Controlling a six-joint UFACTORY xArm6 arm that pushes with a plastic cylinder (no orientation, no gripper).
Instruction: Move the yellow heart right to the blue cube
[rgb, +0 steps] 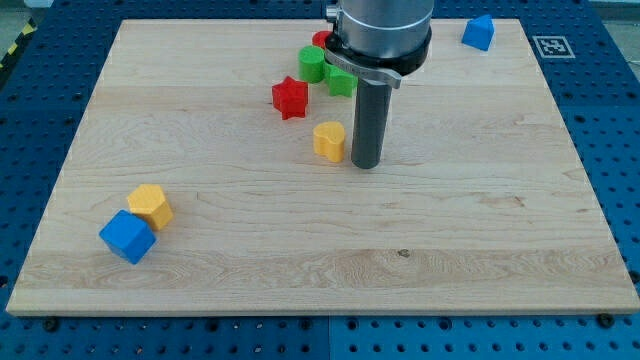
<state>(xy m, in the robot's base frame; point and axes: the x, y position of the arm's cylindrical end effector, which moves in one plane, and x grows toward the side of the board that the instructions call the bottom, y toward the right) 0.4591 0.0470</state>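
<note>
The yellow heart (329, 141) lies near the middle of the wooden board (480, 230). My tip (366, 163) rests on the board just to the right of the heart, close to it; I cannot tell whether they touch. The blue cube (127, 237) sits at the lower left, touching a yellow hexagonal block (151, 205) on its upper right. The rod runs straight up to the arm's silver housing (381, 30) at the view's top.
A red star (290, 97) lies up and left of the heart. Two green blocks (313, 63) (341, 81) and a partly hidden red block (321, 40) sit under the arm housing. A second blue block (479, 32) is at the top right corner.
</note>
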